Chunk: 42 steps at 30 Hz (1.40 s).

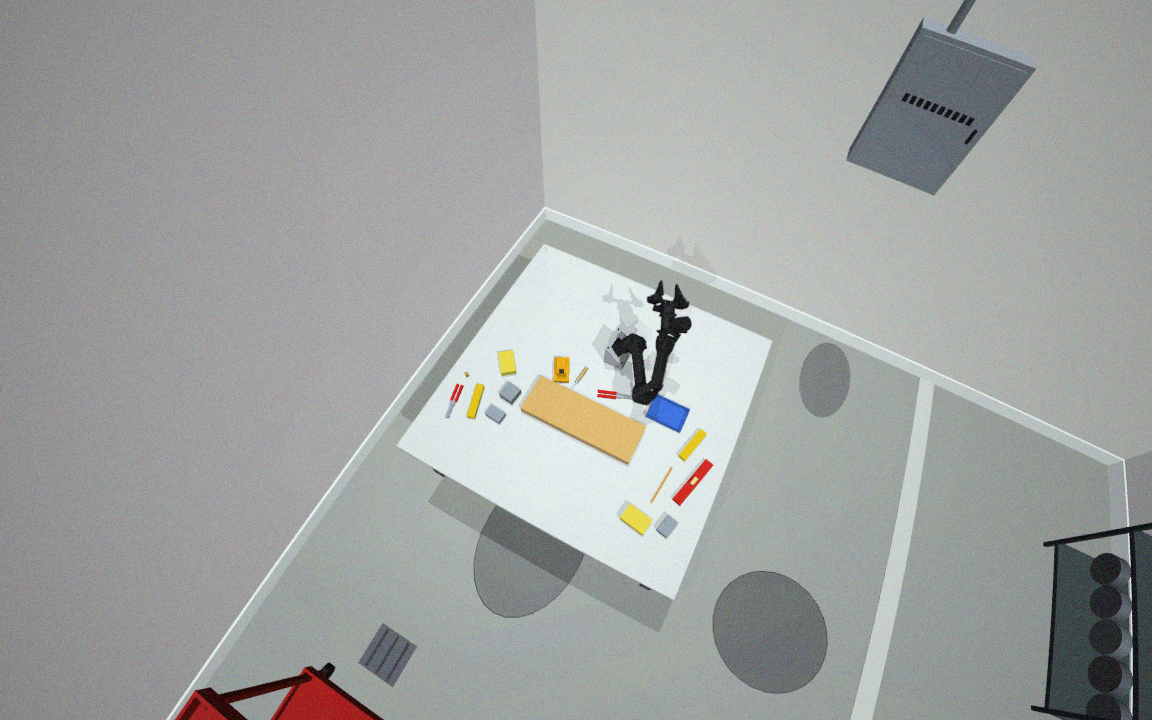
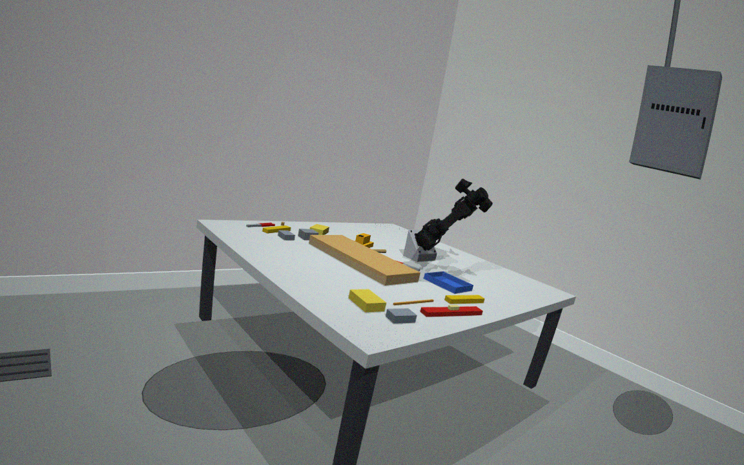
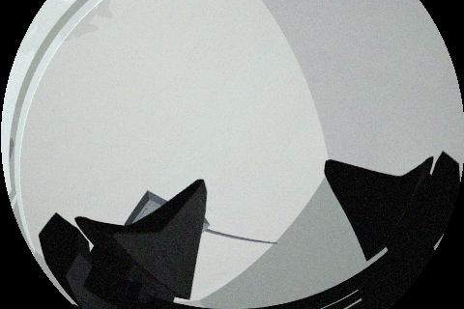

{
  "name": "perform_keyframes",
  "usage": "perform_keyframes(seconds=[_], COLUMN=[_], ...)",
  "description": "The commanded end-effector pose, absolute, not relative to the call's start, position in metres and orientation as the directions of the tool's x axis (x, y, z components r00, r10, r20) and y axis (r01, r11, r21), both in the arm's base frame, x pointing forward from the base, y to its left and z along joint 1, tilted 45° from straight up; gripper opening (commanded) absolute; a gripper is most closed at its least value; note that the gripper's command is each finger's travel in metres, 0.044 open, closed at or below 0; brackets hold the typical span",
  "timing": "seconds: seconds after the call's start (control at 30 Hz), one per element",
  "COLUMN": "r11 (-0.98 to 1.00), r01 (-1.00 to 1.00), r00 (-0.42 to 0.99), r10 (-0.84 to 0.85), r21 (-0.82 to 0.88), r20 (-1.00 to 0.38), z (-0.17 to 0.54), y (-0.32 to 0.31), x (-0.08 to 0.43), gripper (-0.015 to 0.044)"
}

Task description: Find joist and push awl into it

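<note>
The tan floor panel (image 1: 582,419) (image 2: 363,257) lies on the white table. The orange-yellow stud finder (image 1: 561,368) (image 2: 363,237) lies beside the panel on the robot's side. The awl (image 1: 581,375) (image 2: 382,250), with a tan handle, lies next to the stud finder; its thin tip is hard to see. The blue tray (image 1: 668,413) (image 2: 448,282) is empty, off the panel's end. My gripper (image 1: 669,285) (image 3: 269,177) is open and empty, high above the table and away from the panel. The wrist view shows mostly walls, ceiling and a wall box between and around the fingers.
A red-handled tool (image 1: 607,394) lies between the panel and arm. Another red-handled tool (image 1: 456,394), yellow blocks (image 1: 507,361) and grey blocks (image 1: 509,391) lie past the panel's far end. Beyond the tray are a red level (image 1: 692,481) (image 2: 451,311), a pencil (image 1: 661,484) and more blocks.
</note>
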<state>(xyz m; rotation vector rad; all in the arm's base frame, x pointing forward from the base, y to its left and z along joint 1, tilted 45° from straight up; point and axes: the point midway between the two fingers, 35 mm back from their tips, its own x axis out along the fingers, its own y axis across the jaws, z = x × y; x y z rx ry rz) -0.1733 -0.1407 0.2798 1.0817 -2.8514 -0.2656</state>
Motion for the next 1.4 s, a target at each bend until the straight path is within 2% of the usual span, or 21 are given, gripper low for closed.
perform_keyframes(seconds=[0.0, 0.1, 0.2, 0.3, 0.4, 0.7, 0.87, 1.03, 1.2, 1.37], r11=[0.727, 0.575, 0.296, -0.029, -0.23, -0.591, -0.699, -0.716, -0.648, -0.501], r01=[-0.655, -0.716, -0.743, -0.68, -0.593, -0.26, -0.006, 0.253, 0.494, 0.696], r00=[-0.742, -0.658, -0.527, -0.378, -0.279, -0.056, 0.062, 0.167, 0.257, 0.331], r10=[-0.67, -0.745, -0.812, -0.842, -0.84, -0.78, -0.714, -0.63, -0.528, -0.411], r21=[0.204, 0.397, 0.601, 0.732, 0.772, 0.763, 0.715, 0.65, 0.58, 0.514], r20=[0.005, -0.109, -0.251, -0.385, -0.465, -0.623, -0.697, -0.759, -0.809, -0.849], z=[0.279, 0.263, 0.241, 0.218, 0.202, 0.165, 0.144, 0.123, 0.102, 0.08], y=[-0.143, -0.169, -0.203, -0.233, -0.25, -0.282, -0.295, -0.304, -0.309, -0.31], x=[-0.173, -0.169, -0.159, -0.141, -0.127, -0.088, -0.062, -0.035, -0.006, 0.024], gripper=[0.0426, 0.044, 0.044, 0.044, 0.044, 0.044, 0.044, 0.044, 0.044, 0.044])
